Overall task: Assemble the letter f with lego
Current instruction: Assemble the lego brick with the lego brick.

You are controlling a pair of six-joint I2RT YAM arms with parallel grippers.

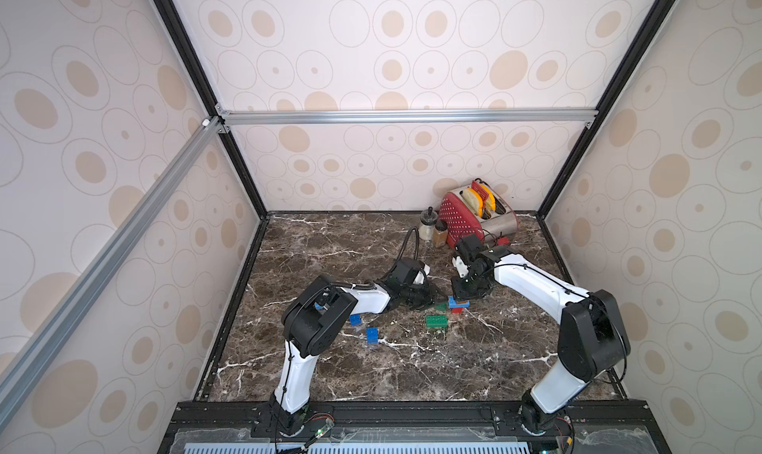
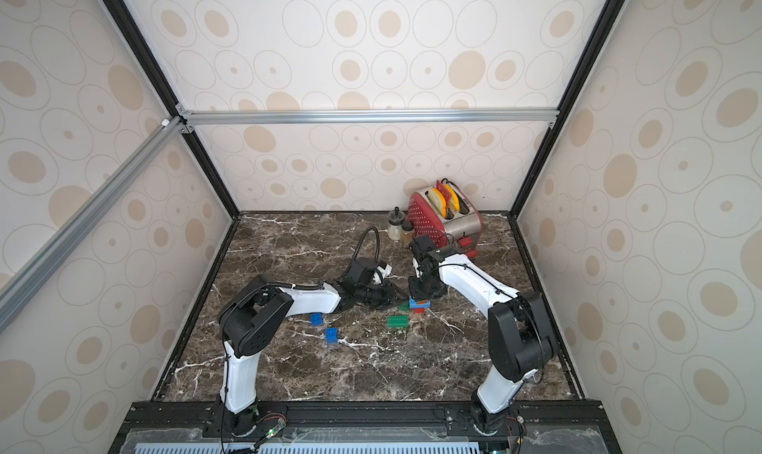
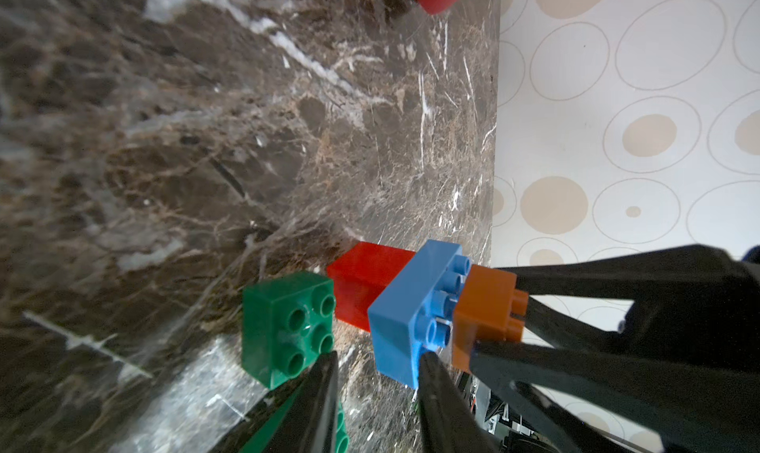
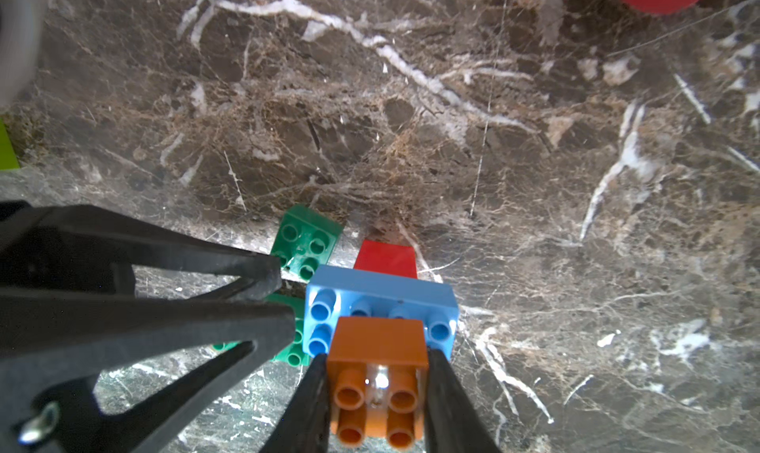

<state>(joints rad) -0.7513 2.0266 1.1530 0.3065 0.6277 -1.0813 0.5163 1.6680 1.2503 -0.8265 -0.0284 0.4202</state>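
My right gripper is shut on an orange square lego brick. That brick sits on the studs of a light blue oblong brick, which rests on a red brick. In both top views this stack stands mid-table under the right gripper. My left gripper comes in from the side with its jaws a little apart. One fingertip is just short of the blue brick's end. The other fingertip is by a dark green square brick. Bare table shows in the gap.
A dark green oblong brick and two blue bricks lie nearer the front, left of the stack. A red toaster and two small jars stand at the back right. The side wall edges the table.
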